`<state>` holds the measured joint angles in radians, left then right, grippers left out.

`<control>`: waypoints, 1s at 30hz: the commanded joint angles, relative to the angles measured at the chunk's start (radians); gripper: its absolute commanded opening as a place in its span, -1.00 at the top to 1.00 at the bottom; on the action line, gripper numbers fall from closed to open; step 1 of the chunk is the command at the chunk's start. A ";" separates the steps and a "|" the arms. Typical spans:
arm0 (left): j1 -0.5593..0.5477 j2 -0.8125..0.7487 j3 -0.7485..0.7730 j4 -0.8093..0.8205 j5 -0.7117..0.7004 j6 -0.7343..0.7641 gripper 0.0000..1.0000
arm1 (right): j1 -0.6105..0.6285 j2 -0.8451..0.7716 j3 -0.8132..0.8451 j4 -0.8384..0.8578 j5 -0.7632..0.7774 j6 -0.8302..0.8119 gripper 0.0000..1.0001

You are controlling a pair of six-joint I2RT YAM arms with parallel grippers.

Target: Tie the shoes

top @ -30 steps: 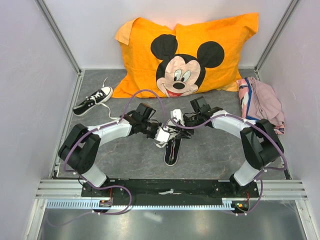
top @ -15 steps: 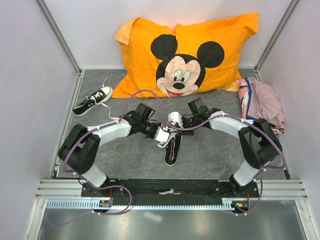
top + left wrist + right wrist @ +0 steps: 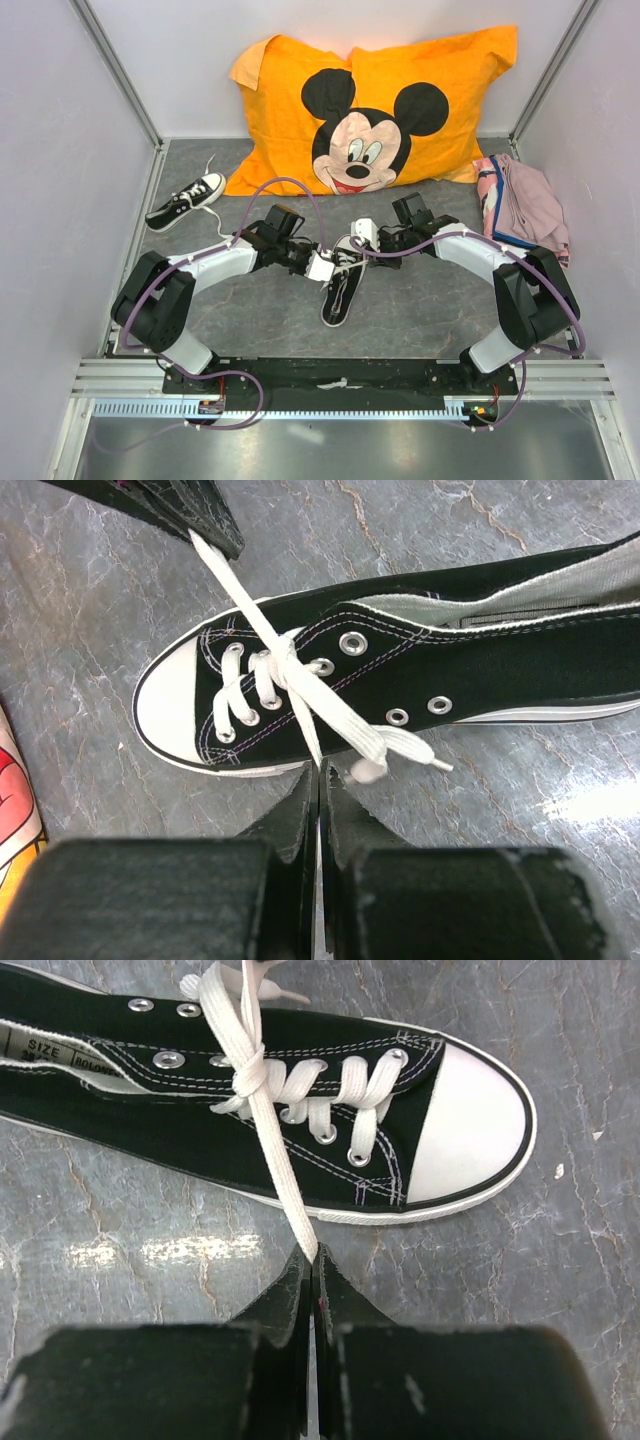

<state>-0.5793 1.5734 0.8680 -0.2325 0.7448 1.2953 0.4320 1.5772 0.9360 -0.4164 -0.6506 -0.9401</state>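
One black shoe point(image 3: 338, 290) with a white toe cap lies on the grey floor between both arms. Its white laces cross in a knot point(image 3: 283, 667) over the eyelets. My left gripper point(image 3: 320, 772) is shut on one lace strand point(image 3: 306, 718) beside the toe. Opposite it, my right gripper point(image 3: 313, 1257) is shut on the other strand point(image 3: 280, 1175), which runs taut from the knot point(image 3: 250, 1075). From above, the left gripper point(image 3: 322, 265) and right gripper point(image 3: 362, 236) flank the shoe's toe end. The other shoe point(image 3: 186, 201) lies at the far left, its laces loose.
An orange Mickey Mouse pillow point(image 3: 370, 110) leans against the back wall. A pink cloth bundle point(image 3: 525, 205) lies at the right wall. Pale walls enclose the grey floor on three sides.
The right gripper has shut on a lace strand. It has drawn away from the left gripper, the laces have tightened into a knot, and the shoe has shifted slightly towards the back.
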 commanded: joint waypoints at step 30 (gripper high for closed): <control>-0.045 -0.075 -0.020 -0.057 0.002 -0.080 0.97 | -0.036 0.060 0.113 -0.010 0.117 0.011 1.00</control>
<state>-0.6182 1.5383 0.8528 -0.2386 0.7517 1.2732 0.4206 1.6253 0.9897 -0.4301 -0.6014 -0.9463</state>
